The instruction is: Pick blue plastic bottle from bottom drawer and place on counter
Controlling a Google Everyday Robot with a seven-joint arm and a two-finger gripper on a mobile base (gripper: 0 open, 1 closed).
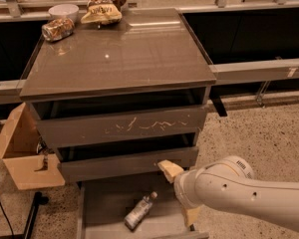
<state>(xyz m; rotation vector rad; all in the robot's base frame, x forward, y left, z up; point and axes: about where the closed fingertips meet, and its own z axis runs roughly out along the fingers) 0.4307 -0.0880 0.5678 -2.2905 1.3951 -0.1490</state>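
Observation:
The blue plastic bottle point(139, 211) lies on its side in the open bottom drawer point(102, 203), cap pointing up-right. My gripper point(180, 193) hangs over the drawer's right part, just right of the bottle and not touching it. Its two tan fingers point(169, 170) are spread apart, with nothing between them. The white arm comes in from the lower right. The glossy grey-brown counter point(124, 59) tops the cabinet above.
A metallic can point(57, 29), a white bowl point(63, 11) and a brown-and-yellow snack bag point(102, 6) sit at the counter's back left. The scratched top drawer point(124, 127) is shut. An open cardboard box point(25, 156) stands left of the cabinet.

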